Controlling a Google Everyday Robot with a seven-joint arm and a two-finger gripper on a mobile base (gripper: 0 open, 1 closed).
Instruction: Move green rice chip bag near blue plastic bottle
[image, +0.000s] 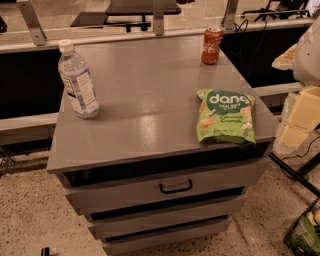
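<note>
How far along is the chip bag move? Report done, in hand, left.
Done: nothing yet. The green rice chip bag lies flat at the front right edge of the cabinet top; the blue plastic bottle stands upright at the left edge, far apart. In hand: nothing; the gripper is open and empty. Left: grasp the bag, carry it across and set it beside the bottle.

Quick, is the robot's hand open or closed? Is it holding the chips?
Gripper: open. The green rice chip bag lies on the cabinet top with nothing gripping it.
</note>
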